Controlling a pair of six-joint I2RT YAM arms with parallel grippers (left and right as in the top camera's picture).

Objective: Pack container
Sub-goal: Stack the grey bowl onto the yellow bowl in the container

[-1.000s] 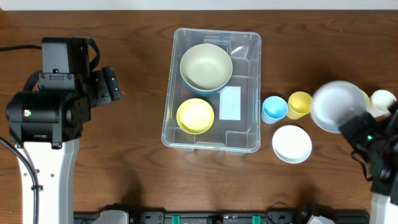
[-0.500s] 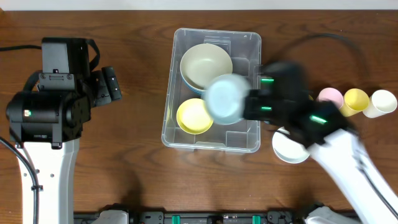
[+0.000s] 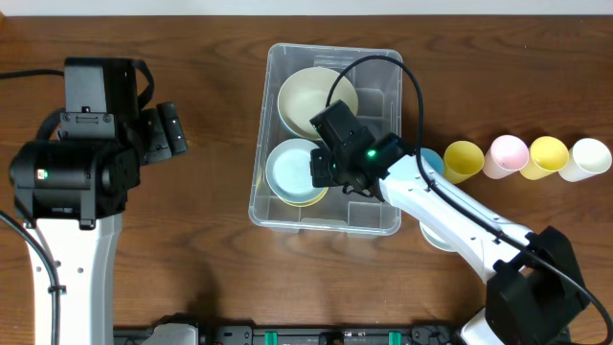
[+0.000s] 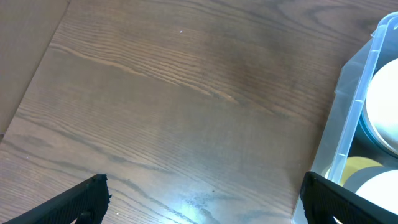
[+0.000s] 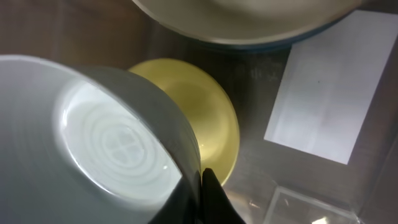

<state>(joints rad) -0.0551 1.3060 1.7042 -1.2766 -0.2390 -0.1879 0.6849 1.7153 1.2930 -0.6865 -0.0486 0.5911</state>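
Hovering over the yellow bowl (image 5: pixel 214 124), right fingers (image 5: pixel 210 200) clamp the pale blue bowl (image 5: pixel 112 143); left fingers (image 4: pixel 74 202) gape apart.

One clear bin (image 3: pixel 383 65), three bowls (image 3: pixel 311 96) showing inside, five cups (image 3: pixel 508 155).

The table (image 4: pixel 174 93) was dark brown, streaked with a lighter wood grain. The container (image 3: pixel 383 67) was clear plastic with a plain white label (image 5: pixel 323 87). The bowls were cream (image 3: pixel 311 96), pale blue (image 3: pixel 287 171) and yellow (image 5: pixel 208 118) — the pale blue one ringed with concentric circles on its base. The cups were blue, yellow (image 3: pixel 463 158), pink (image 3: pixel 508 153), yellow (image 3: pixel 549 153) and cream (image 3: pixel 590 156). The left arm (image 3: pixel 67 172) and right arm (image 3: pixel 450 206) were black and white — a green light (image 3: pixel 370 153) glowed on the right.
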